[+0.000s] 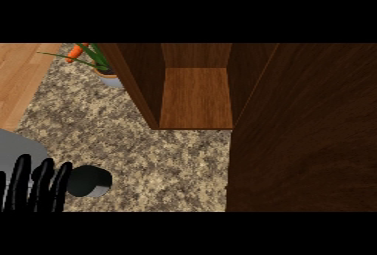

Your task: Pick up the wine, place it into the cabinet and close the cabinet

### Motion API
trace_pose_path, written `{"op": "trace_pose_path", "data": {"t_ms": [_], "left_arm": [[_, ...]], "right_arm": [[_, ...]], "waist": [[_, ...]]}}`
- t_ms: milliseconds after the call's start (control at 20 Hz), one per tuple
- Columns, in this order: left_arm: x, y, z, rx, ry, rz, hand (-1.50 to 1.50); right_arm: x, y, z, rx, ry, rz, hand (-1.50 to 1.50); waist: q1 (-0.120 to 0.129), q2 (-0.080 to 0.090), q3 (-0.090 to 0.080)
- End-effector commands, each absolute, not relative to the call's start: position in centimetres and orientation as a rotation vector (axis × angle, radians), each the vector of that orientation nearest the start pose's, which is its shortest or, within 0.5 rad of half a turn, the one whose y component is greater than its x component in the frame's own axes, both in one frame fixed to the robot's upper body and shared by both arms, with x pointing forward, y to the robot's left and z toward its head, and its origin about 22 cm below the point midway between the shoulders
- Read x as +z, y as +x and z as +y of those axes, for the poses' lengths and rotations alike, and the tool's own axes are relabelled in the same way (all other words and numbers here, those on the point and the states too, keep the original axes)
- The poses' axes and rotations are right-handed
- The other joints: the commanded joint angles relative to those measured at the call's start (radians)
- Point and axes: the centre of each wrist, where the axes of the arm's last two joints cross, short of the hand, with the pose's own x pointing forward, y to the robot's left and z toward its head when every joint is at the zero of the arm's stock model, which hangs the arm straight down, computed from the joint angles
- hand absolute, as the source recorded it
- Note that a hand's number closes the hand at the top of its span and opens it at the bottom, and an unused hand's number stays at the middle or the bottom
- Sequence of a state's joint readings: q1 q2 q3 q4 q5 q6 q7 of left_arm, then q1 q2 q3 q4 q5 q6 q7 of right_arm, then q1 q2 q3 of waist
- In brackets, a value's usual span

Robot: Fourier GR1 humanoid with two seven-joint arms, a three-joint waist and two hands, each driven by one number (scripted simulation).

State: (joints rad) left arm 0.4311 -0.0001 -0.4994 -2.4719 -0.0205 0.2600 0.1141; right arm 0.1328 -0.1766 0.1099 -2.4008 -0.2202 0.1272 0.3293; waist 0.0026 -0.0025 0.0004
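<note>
The wine bottle [90, 181] shows from above as a dark round shape standing on the speckled counter [169, 164] at the lower left. My left hand [35, 187] is right beside it on its left, fingers straight and pointing up, open; I cannot tell if it touches the bottle. Grey forearm [21, 148] shows behind the fingers. The wooden cabinet [196, 97] stands at the top centre with a bare shelf inside. Its door [305, 134] is swung open and fills the right side. My right hand is out of sight.
A potted plant [99, 62] with green leaves and orange flowers stands at the back left, beside the cabinet's left wall. The counter's left edge runs diagonally past a light wooden floor [18, 79].
</note>
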Motion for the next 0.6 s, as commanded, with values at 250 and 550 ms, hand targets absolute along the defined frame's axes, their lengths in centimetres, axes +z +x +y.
{"op": "trace_pose_path", "data": {"t_ms": [250, 550], "left_arm": [[16.7, 9.3, 17.8, 0.31, -0.181, -1.949, -1.5], [16.3, 8.0, 19.6, 0.309, -0.103, -1.946, -1.5]], "right_arm": [[19.1, 12.3, -23.0, 0.289, 0.266, -1.935, -1.5], [18.5, 13.6, -22.5, 0.252, 0.235, -1.942, -1.5]], "waist": [[-0.008, 0.0, 0.0], [0.003, -0.002, -0.001]]}}
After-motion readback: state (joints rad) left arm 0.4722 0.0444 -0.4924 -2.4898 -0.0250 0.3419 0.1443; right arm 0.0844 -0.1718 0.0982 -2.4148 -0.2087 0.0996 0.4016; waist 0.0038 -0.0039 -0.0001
